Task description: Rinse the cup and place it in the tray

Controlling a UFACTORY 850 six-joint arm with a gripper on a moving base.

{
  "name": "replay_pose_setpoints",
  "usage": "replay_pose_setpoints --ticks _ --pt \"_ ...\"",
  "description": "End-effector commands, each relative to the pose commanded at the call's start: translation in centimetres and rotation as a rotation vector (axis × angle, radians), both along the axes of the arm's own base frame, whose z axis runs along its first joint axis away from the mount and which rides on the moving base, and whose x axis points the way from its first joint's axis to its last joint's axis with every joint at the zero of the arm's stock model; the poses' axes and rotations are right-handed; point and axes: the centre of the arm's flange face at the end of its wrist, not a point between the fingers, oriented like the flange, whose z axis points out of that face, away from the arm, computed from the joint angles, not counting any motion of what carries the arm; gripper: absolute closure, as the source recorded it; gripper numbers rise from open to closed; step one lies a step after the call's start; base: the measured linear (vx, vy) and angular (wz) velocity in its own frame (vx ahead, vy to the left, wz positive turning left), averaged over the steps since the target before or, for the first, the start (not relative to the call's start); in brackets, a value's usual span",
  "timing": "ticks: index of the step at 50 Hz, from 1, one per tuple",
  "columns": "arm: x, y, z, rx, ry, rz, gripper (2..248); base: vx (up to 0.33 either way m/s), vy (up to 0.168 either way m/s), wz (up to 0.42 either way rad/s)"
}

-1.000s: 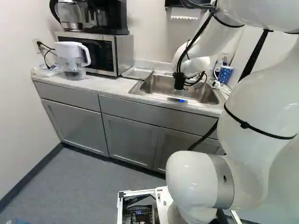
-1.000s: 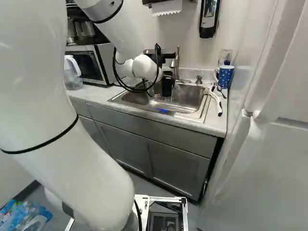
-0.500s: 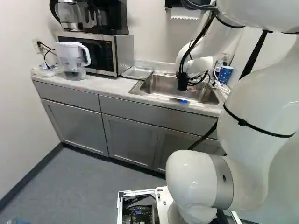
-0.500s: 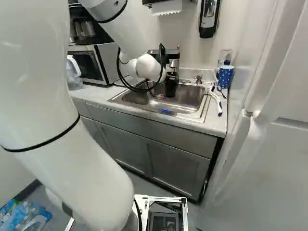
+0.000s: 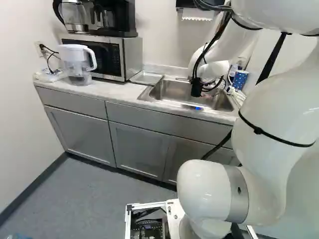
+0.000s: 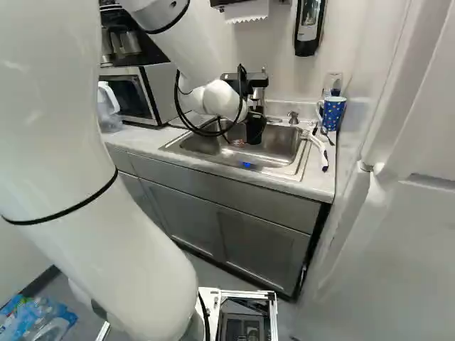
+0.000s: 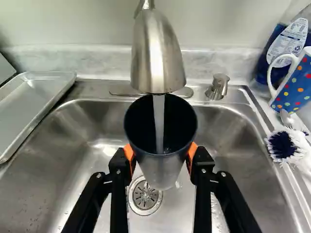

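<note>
Over the sink point(image 7: 73, 160), right under the faucet point(image 7: 158, 53), the cup point(image 7: 160, 170) hangs in the gripper point(image 7: 160, 155), its mouth up and a stream of water point(image 7: 159, 121) falling into it. The two fingers have it clasped from opposite sides, orange pads point(image 7: 192, 153) against the wall below the rim, and the drain point(image 7: 146, 195) shows beneath.

It looks to me like a stiff, smooth-walled cup, probably light when empty and not one to dent easily under a moderate squeeze. Wet, though, it will be slick, and I'd expect it to gain weight as water collects, the pull going straight down through those pads. It seems to narrow toward the base, so a grip taken too low could slip. Where they have it now, on both sides of the wall, strikes me as the right place; it leaves the mouth free.

Rinsing looks under way. I'd tip the water out over the sink next, slowly, in case it twists, then carry the cup upright to the tray point(image 7: 29, 102) beside the sink.
</note>
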Motion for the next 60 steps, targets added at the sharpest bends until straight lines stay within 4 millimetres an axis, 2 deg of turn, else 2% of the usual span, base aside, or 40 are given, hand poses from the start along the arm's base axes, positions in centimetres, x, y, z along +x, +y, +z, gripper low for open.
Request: replay_pose_setpoints --ticks 60 --pt "0.00 0.00 0.00 0.000 0.000 0.000 128 0.000 0.000 0.000"
